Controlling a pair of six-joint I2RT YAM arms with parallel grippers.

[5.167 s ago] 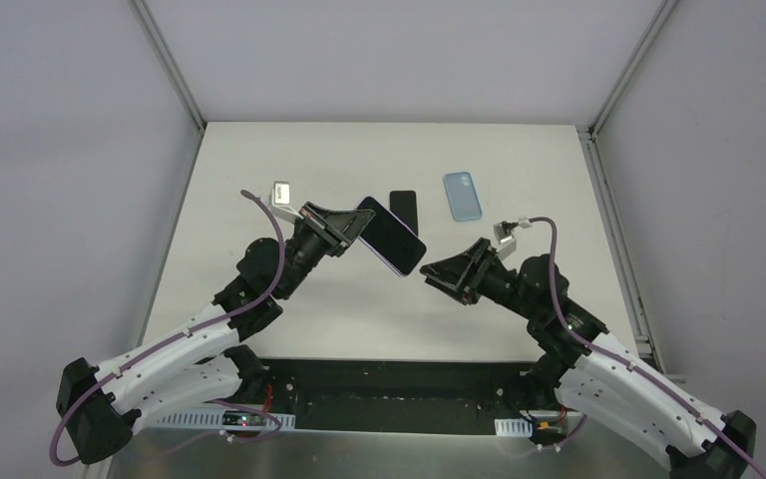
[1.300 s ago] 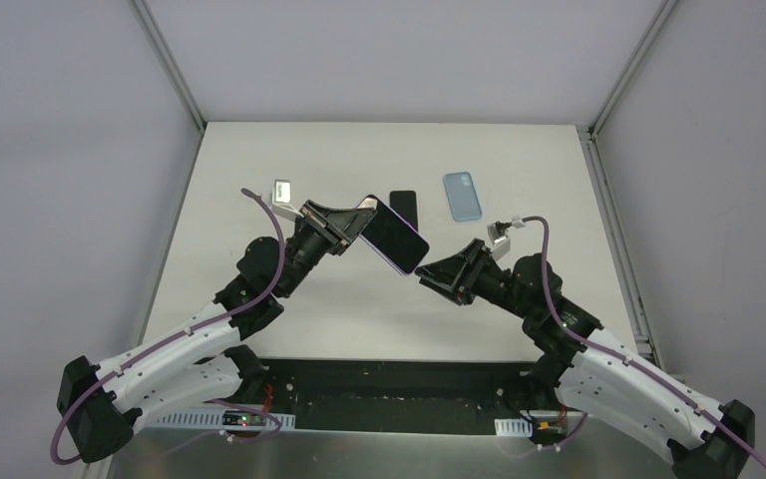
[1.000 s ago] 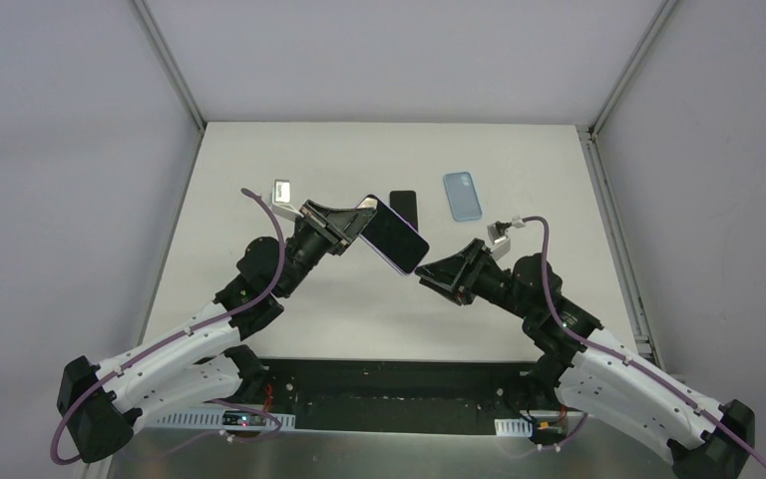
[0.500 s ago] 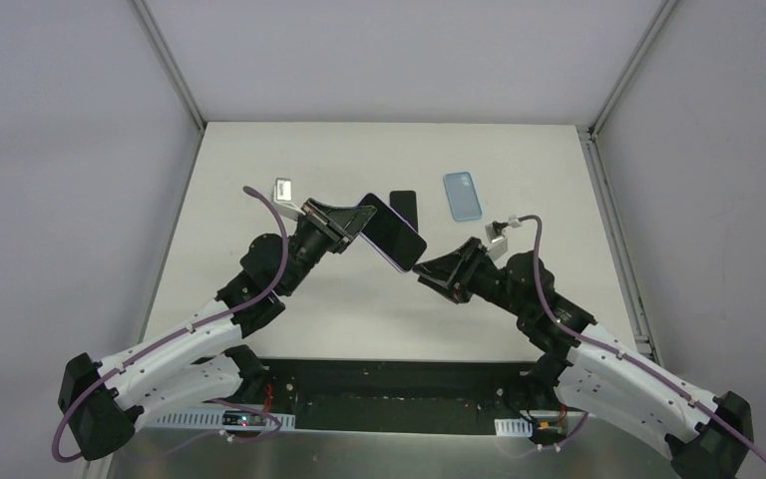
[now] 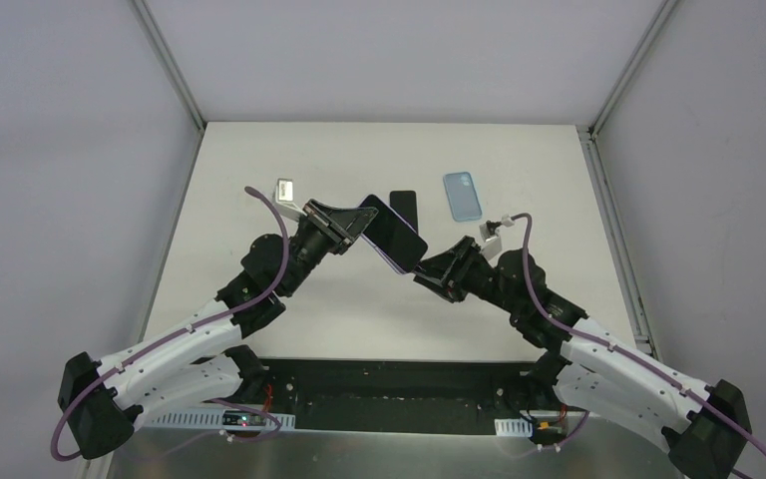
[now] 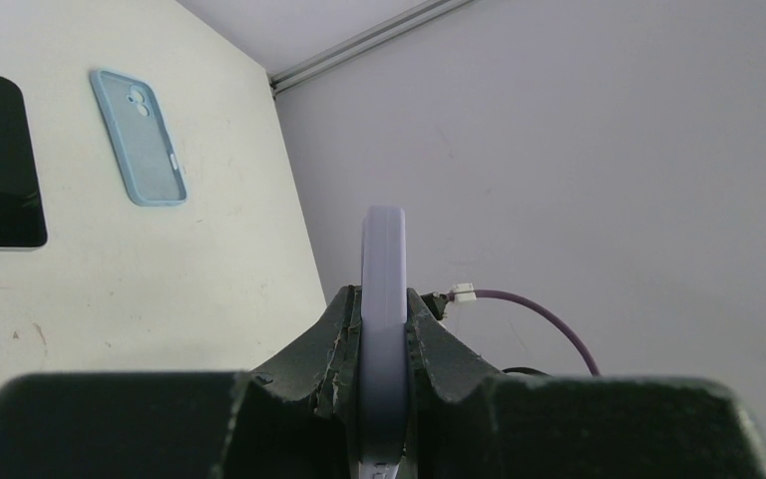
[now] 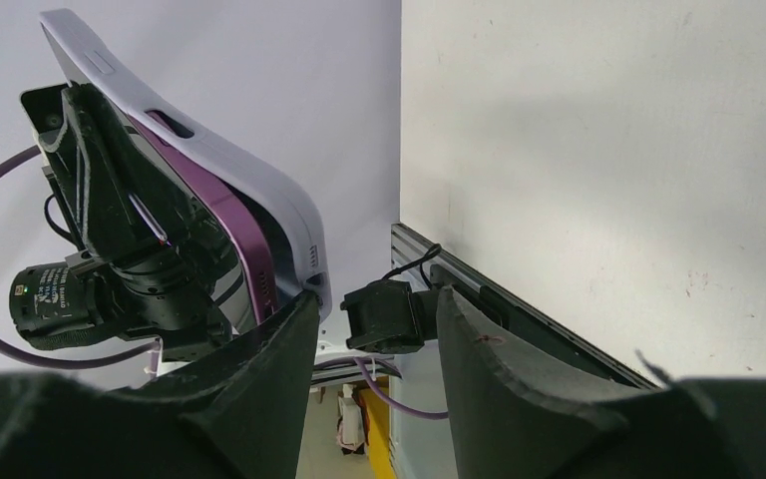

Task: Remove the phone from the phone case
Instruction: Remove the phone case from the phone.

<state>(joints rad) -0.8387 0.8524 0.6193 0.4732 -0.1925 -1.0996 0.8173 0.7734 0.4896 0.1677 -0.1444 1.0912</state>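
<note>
The phone [image 5: 394, 232] sat in its lavender phone case [image 7: 259, 185] and was held up off the table [image 5: 339, 299] near its middle, tilted with the dark screen facing up and to the right. The left gripper [image 5: 357, 228] was clamped on one end of it; in the left wrist view its two fingers pressed flat against either face of the case's edge. From the right wrist view a purple band, probably the phone's own side, showed inside the pale case wall near the lower corner, though how far the two had parted there was hard to judge.

The right gripper [image 5: 421, 274] was at the cased phone's free lower corner with its jaws apart and nothing between them. One fingertip [image 7: 304, 299] lay right at that corner, seemingly touching it.

Behind the raised phone, a black handset [image 5: 403, 207] lay flat on the table. A blue case [image 5: 463, 195] lay to its right, apart from it, with its open side up. A small silver object [image 5: 284, 189] was mounted on the left arm.
</note>
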